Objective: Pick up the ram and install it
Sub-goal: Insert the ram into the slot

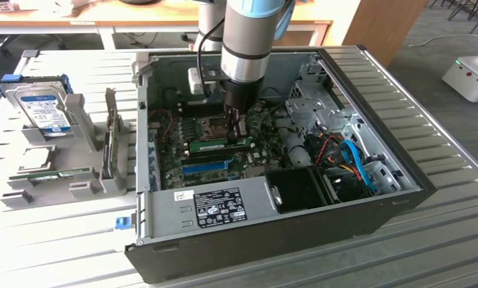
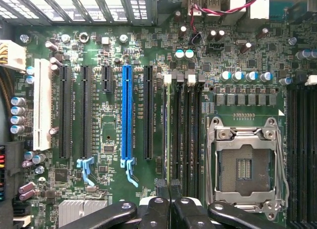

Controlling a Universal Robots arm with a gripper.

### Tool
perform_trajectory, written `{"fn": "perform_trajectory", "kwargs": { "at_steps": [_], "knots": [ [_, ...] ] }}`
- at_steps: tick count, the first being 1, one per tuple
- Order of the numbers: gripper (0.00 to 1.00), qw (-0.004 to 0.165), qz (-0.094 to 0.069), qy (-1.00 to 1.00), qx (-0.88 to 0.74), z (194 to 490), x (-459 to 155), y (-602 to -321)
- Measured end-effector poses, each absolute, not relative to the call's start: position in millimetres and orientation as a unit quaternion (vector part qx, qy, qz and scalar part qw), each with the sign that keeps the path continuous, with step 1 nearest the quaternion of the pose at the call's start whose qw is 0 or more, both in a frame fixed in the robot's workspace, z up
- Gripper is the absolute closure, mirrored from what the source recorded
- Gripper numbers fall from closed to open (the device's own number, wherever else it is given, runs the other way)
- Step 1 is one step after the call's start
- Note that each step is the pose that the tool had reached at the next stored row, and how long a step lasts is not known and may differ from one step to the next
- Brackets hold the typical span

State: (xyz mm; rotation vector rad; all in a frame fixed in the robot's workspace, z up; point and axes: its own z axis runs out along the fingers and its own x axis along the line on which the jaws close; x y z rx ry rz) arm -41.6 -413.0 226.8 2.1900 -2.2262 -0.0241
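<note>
The ram [image 1: 209, 144] is a thin green stick standing on edge over the motherboard inside the open computer case [image 1: 262, 240]. My gripper [image 1: 240, 133] reaches down from the arm and is shut on the stick's end nearest the exterior view's right. In the wrist view the ram [image 2: 167, 135] shows edge-on, running out from between the closed fingers [image 2: 159, 187] of the gripper [image 2: 168, 187]. It lies along the black memory slot farthest from the CPU socket [image 2: 245, 167], on the blue slot's side. How deep it sits in that slot cannot be told.
A second green stick [image 1: 59, 175] lies on the grey rack at the exterior view's left, near the hard drive [image 1: 45, 111]. The long blue slot [image 2: 127, 120] runs parallel nearby. A black fan shroud [image 1: 303, 189] and cables crowd the case's right side.
</note>
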Motion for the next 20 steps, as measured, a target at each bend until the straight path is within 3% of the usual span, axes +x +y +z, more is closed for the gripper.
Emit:
{"fn": "perform_trajectory", "kwargs": {
  "at_steps": [20],
  "knots": [
    [0.87,0.009,-0.008,-0.713,0.701,223.2,-41.6,-413.0]
  ]
}}
